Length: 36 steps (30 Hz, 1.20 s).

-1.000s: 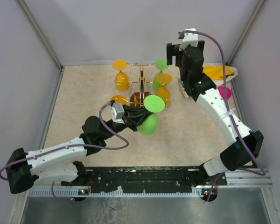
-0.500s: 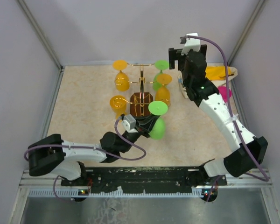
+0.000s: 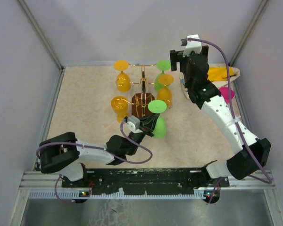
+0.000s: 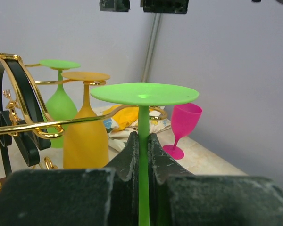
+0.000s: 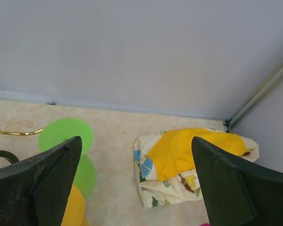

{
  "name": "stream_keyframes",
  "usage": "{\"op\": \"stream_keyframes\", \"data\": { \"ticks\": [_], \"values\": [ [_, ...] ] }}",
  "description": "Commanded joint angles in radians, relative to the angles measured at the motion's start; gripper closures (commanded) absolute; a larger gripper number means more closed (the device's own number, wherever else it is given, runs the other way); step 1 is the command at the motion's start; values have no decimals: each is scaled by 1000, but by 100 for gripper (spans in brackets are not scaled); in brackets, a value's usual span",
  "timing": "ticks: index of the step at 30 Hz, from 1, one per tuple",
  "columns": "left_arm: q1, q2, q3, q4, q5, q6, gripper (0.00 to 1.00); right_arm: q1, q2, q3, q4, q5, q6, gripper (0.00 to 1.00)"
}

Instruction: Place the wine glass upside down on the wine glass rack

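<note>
— Green wine glass [image 4: 144, 93]: who is holding it?

— The left gripper [image 4: 142, 141] is clamping its stem, bowl down and foot up. It is being carried to the wine glass rack [image 3: 142, 101], which is standing just ahead of that gripper and to its left.

— So the hanging step is under way?

— I am judging so. A gold arm is running just left of the stem, below the foot. The next move is calling for sliding the stem sideways into a free loop (orange glasses [image 4: 86, 136] are already filling others), then lowering until the foot is resting on the wire.

— And the right gripper [image 5: 134, 179]?

— It is hovering with jaws wide apart, holding nothing, well to the right of the rack.

— Anything differing from a second ago?

— The left arm's elbow is sitting further back now and the glass is standing straighter. It has come lower.
</note>
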Motion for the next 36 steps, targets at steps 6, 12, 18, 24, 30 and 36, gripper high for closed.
{"op": "stream_keyframes", "data": {
  "ticks": [6,12,18,24,30,36],
  "values": [
    [16,62,70,27,-7,-16,100,-11,-41,-6,64,-15,-29,1],
    [50,116,120,-3,18,-45,100,-15,-48,-28,79,-17,-35,1],
    [88,155,132,-21,37,-96,100,-18,-52,-33,89,-18,-44,1],
    [107,182,144,-28,56,-102,100,-22,-49,-39,100,-19,-54,1],
    [119,215,172,-36,101,-108,100,-27,-48,-47,108,-18,-60,1],
    [126,243,201,-36,166,-119,100,-31,-47,-52,114,-19,-63,1]
  ]
}}
